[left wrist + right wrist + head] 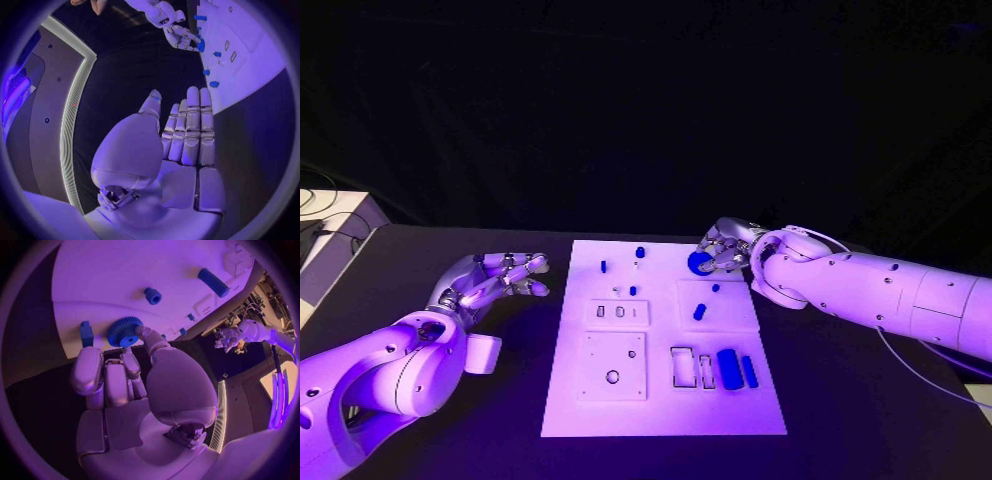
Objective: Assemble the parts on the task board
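Observation:
The white task board (661, 400) lies in the middle of the black table. My right hand (723, 250) hovers at the board's far right corner and pinches a blue gear (700, 262) at its fingertips. In the right wrist view my thumb presses the blue gear (123, 331) just above the board's edge, with a small blue block (85, 333) beside it. My left hand (509, 275) is just off the board's left edge, fingers straight and holding nothing. The left wrist view has that left hand (181, 140), and the right hand (181, 37) beyond it.
Small blue pegs (640, 252) stand on the board's far half, and a blue piece (700, 311) lies at centre right. Two blue bars (738, 367) lie near a slotted block (682, 365). A square plate (613, 365) sits at near left. A white box (336, 235) stands at the table's left.

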Controlling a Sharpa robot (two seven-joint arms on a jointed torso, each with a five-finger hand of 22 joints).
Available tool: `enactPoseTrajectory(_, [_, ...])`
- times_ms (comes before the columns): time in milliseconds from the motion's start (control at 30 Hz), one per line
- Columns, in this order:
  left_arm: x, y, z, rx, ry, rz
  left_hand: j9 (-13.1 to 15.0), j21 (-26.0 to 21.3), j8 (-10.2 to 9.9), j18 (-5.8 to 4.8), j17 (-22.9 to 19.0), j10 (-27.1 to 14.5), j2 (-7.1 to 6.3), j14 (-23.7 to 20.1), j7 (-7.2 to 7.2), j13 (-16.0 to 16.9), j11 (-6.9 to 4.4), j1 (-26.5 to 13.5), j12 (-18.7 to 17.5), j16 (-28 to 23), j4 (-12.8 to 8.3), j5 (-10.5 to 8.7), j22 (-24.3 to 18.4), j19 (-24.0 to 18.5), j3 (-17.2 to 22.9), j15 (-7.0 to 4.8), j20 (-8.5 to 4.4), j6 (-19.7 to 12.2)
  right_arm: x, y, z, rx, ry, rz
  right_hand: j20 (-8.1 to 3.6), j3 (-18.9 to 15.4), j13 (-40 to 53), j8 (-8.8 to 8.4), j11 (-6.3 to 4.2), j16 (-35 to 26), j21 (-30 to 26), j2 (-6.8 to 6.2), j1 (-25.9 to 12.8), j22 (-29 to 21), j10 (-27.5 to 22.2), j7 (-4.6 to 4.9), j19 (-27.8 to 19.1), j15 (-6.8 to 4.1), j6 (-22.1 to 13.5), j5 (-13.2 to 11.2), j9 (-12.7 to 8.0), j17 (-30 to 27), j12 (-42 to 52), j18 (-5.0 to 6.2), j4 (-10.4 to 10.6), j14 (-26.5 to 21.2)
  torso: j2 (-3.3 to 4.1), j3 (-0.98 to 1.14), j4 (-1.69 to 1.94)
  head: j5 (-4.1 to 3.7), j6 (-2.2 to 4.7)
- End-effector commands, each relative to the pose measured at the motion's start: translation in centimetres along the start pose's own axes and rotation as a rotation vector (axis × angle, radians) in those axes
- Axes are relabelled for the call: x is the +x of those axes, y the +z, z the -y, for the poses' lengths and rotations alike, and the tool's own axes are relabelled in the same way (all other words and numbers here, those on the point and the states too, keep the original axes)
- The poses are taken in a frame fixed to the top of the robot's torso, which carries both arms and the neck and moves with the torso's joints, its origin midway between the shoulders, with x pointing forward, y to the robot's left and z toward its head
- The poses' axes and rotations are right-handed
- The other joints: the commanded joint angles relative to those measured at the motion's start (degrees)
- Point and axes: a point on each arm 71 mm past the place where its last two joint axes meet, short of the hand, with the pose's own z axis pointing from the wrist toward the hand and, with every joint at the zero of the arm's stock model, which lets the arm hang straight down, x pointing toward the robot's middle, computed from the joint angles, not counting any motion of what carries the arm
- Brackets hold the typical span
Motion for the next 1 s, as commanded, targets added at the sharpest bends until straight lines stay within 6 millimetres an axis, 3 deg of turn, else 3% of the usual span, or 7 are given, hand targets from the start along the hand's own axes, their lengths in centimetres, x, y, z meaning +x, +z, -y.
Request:
enactPoseTrajectory(33, [0.2, 0.0, 0.1, 0.006, -0.001, -0.012, 0.1, 0.2, 0.0, 0.12, -0.1, -0.4, 0.42, 0.0, 0.19, 0.0, -0.16, 0.1, 0.1, 0.0, -0.2, -0.36, -0.1, 0.0, 0.0, 0.15, -0.11, -0.3, -0.2, -0.1, -0.7, -0.049, -0.017, 0.044, -0.51, 0.1, 0.1, -0.03, -0.22, 0.0, 0.4, 1.06, 0.8, 7.0, 0.4, 0.44, 4.2, -0.31, 1.0, -0.3, 0.1, 0.2, -0.1, 0.2, -0.5, 0.1, 0.01, -0.03, 0.01, 0.1, 0.14])
enactPoseTrajectory(267, [0.2, 0.0, 0.1, 0.006, -0.001, -0.013, 0.1, 0.2, 0.0, 0.12, -0.1, -0.4, 0.42, 0.0, 0.19, 0.0, -0.16, 0.1, 0.1, 0.0, -0.2, -0.36, -0.1, 0.0, 0.0, 0.15, -0.11, -0.3, -0.3, -0.6, -2.3, -0.114, -0.04, 0.101, -0.55, -0.4, 0.2, -0.41, -0.23, 0.0, 0.6, 0.93, 0.7, 7.2, 0.6, 0.39, 4.2, -0.32, 1.3, -1.1, 0.0, 0.5, -0.2, 0.11, -0.9, 0.1, -0.01, -0.02, -0.09, 0.3, 0.24])
enactPoseTrajectory(500, [0.3, 0.0, 0.1, 0.006, -0.002, -0.015, 0.1, 0.2, 0.0, 0.12, -0.1, -0.4, 0.42, 0.0, 0.19, 0.0, -0.16, 0.1, 0.1, 0.0, -0.2, -0.36, -0.1, 0.0, 0.0, 0.15, -0.11, -0.3, -0.1, -1.0, -5.6, -0.206, -0.107, 0.161, -0.6, -0.7, 0.3, -0.56, -0.34, 0.0, 0.9, 0.47, 0.6, 7.4, 1.0, 0.21, 4.2, -0.41, 1.8, -2.1, 0.0, 0.8, -0.2, 0.03, -0.6, 0.2, -0.03, -0.05, -0.03, 0.34, 0.18])
enactPoseTrajectory(767, [0.4, -0.1, 0.2, 0.008, -0.003, -0.019, 0.1, 0.3, 0.1, 0.13, -0.1, -0.4, 0.45, 0.0, 0.2, 0.0, -0.15, 0.1, 0.1, 0.0, -0.2, -0.35, -0.1, 0.0, 0.1, 0.15, -0.1, -0.3, 1.2, -0.2, -9.3, -0.27, -0.176, 0.193, -0.62, -0.6, 0.3, -0.6, -0.36, -0.1, 0.9, 0.19, 0.8, 7.4, 1.0, 0.17, 4.2, -0.41, 2.0, -2.4, 0.1, 0.9, -0.3, 0.0, -0.6, 0.2, 0.04, -0.08, 0.02, 0.36, 0.31])
enactPoseTrajectory(1000, [0.6, -0.1, 0.2, 0.009, -0.006, -0.025, 0.1, 0.3, 0.1, 0.13, -0.1, -0.4, 0.45, 0.0, 0.2, 0.0, -0.15, 0.1, 0.1, 0.0, -0.2, -0.35, -0.1, 0.0, 0.1, 0.15, -0.1, -0.3, 2.9, 0.8, -11.3, -0.289, -0.206, 0.199, -0.65, -0.4, 0.3, -0.73, -0.37, -0.2, 0.7, -0.03, 1.0, 7.4, 1.0, 0.19, 4.2, -0.43, 2.0, -2.7, 0.0, 1.0, -0.6, -0.01, -0.2, 0.2, 0.04, -0.14, 0.25, 0.45, 0.12])
